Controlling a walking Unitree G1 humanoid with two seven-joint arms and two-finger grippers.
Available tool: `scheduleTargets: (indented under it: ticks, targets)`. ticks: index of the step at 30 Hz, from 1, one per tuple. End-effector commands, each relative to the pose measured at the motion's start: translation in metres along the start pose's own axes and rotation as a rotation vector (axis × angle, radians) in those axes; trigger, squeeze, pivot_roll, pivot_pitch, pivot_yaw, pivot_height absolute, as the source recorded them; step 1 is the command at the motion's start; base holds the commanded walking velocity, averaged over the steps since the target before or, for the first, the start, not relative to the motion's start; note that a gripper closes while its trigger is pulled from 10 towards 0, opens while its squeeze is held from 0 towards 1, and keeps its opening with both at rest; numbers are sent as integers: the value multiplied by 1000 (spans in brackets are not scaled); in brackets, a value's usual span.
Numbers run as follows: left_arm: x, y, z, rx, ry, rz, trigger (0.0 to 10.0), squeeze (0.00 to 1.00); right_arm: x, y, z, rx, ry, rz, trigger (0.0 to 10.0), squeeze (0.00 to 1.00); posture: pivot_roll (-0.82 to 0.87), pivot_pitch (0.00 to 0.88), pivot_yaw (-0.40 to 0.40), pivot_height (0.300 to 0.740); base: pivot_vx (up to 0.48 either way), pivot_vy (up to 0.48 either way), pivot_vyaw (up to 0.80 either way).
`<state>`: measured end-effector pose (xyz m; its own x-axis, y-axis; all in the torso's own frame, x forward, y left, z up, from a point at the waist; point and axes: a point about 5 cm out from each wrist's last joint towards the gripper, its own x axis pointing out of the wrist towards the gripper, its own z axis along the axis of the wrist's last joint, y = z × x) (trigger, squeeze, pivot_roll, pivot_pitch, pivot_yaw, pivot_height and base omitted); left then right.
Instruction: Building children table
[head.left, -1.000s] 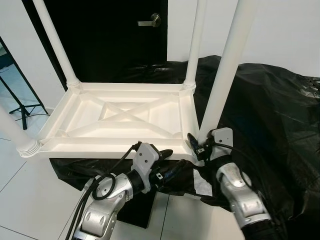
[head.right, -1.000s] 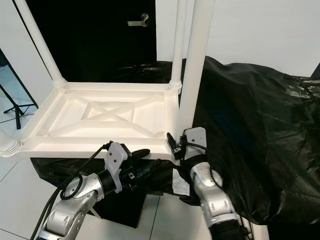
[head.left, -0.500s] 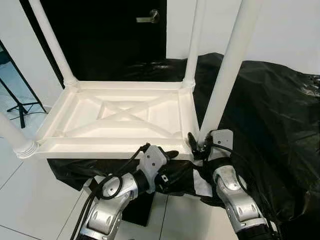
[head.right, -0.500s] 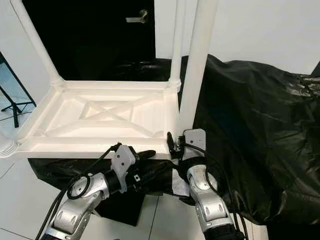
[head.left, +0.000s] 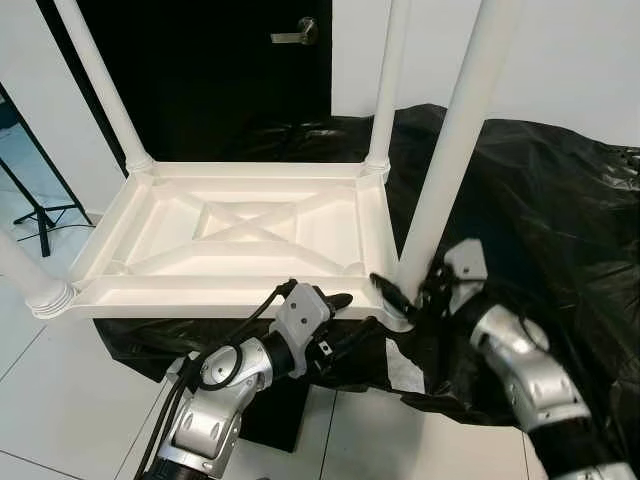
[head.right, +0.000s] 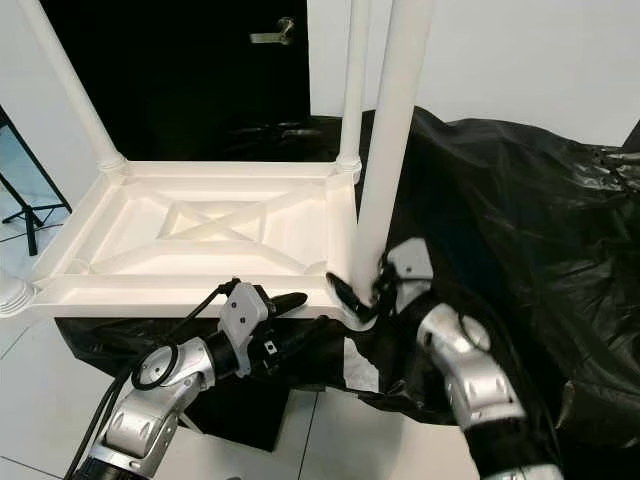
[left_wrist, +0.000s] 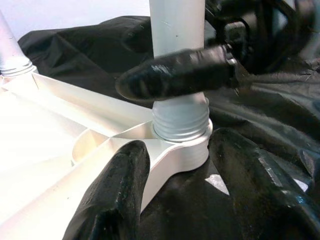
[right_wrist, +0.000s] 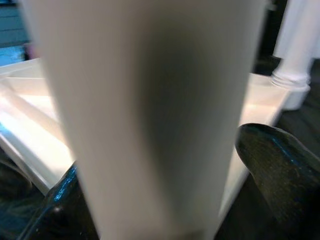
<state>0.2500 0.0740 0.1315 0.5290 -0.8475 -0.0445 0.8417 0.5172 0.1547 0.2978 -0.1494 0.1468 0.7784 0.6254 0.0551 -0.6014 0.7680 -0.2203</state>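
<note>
Screwing the near-right leg (head.left: 455, 150) into the upturned white tabletop (head.left: 230, 235) was the step, judging by the pose. Right gripper (head.left: 405, 297) straddled the leg just above its threaded collar (left_wrist: 181, 122), fingers spread around it; whether they pinched was unclear. Left gripper (head.left: 345, 325) sat beside that corner, fingers parted, holding nothing. Best keep the leg upright and brace the corner while turning. Left wrist view showed the collar seated; head views hid it.

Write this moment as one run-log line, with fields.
phase: leg fitting | right gripper: around near-right table leg base | left gripper: open, at tabletop corner
</note>
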Motion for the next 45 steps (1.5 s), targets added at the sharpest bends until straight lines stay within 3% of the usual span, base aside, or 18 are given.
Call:
scheduleTargets:
  ticks: [1,4,5,6,9,10,16,17,19,20,21,23,26,28,31,34,43,45]
  targets:
    - [2,3,-1,4,4,41,10000,0,3,-2,-8,11,46,51,10000,0,-25,0,6,740,0,0,0]
    - [3,3,0,3,2,41,10000,0,4,-3,-8,-14,53,75,10000,0,-24,0,6,740,0,0,0]
    - [4,4,1,3,-1,41,10000,0,5,-2,-9,-14,60,98,3843,0,-20,0,6,740,0,0,0]
    - [4,4,2,2,-3,40,10000,0,5,-1,-11,-15,66,117,549,0,-16,0,6,740,0,0,0]
    - [4,3,2,2,-5,40,10000,0,5,1,-12,-14,70,129,549,0,-16,0,6,740,0,0,0]
    - [3,3,2,1,-5,40,10000,0,3,3,-14,-9,73,136,0,0,-15,0,8,740,0,0,0]
    - [4,2,1,-5,-4,33,10000,0,-3,12,-22,30,92,81,0,0,-27,0,13,740,0,0,0]
    - [4,2,1,-9,-2,28,10000,0,-4,13,-25,15,111,35,3608,0,-31,0,11,740,0,0,0]
    - [5,2,1,-12,-2,25,10000,0,-4,14,-27,2,124,4,3608,0,-31,0,11,740,0,0,0]
    - [5,2,1,-24,-6,23,10000,0,-5,15,-30,11,134,-45,10000,0,-36,0,13,740,0,0,0]
    - [6,2,1,-29,-7,23,10000,0,-6,16,-32,10,143,-110,10000,0,-41,0,14,740,0,0,0]
    - [6,2,1,-29,-7,23,10000,0,-6,16,-32,10,143,-110,10000,0,-41,0,14,740,0,0,0]
    - [6,0,0,-30,-6,18,10000,0,-9,18,-40,63,173,-341,10000,0,-44,0,13,740,0,0,0]
    - [6,0,0,-30,-6,18,10000,0,-9,18,-40,63,173,-341,10000,0,-44,0,13,740,0,0,0]
    - [6,0,-1,-41,-1,20,10000,0,-10,26,-43,102,195,-519,10000,0,-42,0,11,740,0,0,0]
    - [6,0,-1,-56,-1,24,10000,0,-8,32,-43,111,200,-587,10000,0,-45,0,12,740,0,0,0]
    - [3,-2,-3,-58,6,28,10000,0,-5,43,-41,133,191,-624,10000,0,-38,0,7,740,0,0,0]
    - [3,0,-2,-58,4,40,10000,0,-3,43,-33,144,132,-587,10000,0,-32,0,0,740,0,0,0]
